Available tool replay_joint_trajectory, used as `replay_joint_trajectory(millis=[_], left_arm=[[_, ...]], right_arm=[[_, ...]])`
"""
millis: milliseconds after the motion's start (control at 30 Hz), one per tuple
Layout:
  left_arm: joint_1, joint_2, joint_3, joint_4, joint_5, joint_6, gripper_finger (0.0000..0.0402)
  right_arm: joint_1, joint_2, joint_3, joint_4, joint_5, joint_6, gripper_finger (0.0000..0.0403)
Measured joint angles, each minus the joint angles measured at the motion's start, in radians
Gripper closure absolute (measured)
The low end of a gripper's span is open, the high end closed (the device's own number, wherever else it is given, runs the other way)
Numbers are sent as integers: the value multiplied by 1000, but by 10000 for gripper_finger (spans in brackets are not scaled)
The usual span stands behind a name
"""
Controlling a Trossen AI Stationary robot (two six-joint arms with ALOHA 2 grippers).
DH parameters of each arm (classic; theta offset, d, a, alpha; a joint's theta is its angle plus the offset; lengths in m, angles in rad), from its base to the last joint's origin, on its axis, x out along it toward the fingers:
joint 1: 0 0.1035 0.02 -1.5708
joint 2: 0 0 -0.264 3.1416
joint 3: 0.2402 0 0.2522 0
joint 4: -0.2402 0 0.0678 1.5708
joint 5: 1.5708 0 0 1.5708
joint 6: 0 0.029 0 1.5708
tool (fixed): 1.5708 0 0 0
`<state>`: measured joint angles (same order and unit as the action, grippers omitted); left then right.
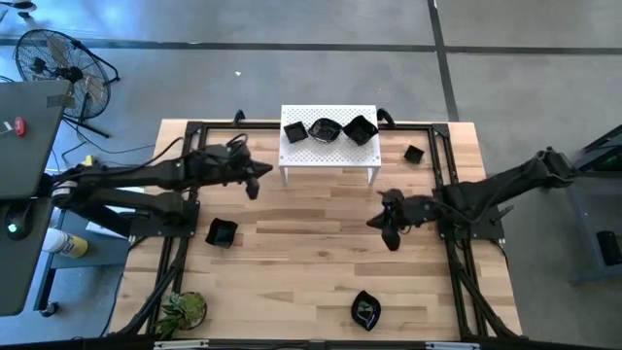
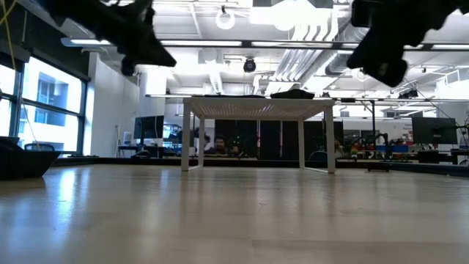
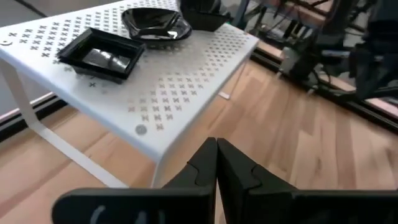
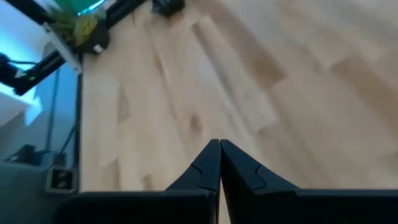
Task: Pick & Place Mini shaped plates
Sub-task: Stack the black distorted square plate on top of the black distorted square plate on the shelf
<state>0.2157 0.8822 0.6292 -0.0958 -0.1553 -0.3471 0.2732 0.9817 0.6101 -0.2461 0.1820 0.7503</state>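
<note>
Three mini shaped plates, glossy black, sit on the white perforated stand (image 1: 328, 156) at the table's far side: a square one (image 3: 99, 55), a round one (image 3: 155, 23) and a third (image 1: 360, 128). On the table top lie a small plate (image 1: 414, 154) right of the stand, one (image 1: 222, 232) at the left and a leaf-like one (image 1: 365, 309) near the front edge. My left gripper (image 3: 216, 150) hangs shut and empty just left of the stand's near left corner. My right gripper (image 4: 219, 149) is shut and empty above the table's right middle (image 1: 389, 231).
A small green plant (image 1: 183, 309) stands at the near left corner. Dark frame rails (image 1: 442, 146) run along the table's sides and back. Bare wood lies between the stand and the leaf-like plate. A fan (image 1: 58, 68) stands on the floor beyond the table.
</note>
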Motion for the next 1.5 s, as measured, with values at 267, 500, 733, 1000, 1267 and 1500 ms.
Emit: replay_joint_trajectory(millis=[267,500,733,1000,1267,1500], left_arm=[[0,-83,-48,-239,195,137,401],[0,-47,-48,-516,334,161,376],[-58,26,-47,-620,382,162,298],[-168,197,-47,-637,352,148,284],[-184,266,5,-692,310,133,284],[-183,268,65,-805,280,157,284]], right_arm=[[131,91,-3,15,12,216,400],[146,187,-3,112,9,239,400],[145,204,-3,130,10,210,400],[145,204,-3,131,-1,160,400],[145,204,-3,131,-21,104,400],[145,204,-3,131,-33,52,400]])
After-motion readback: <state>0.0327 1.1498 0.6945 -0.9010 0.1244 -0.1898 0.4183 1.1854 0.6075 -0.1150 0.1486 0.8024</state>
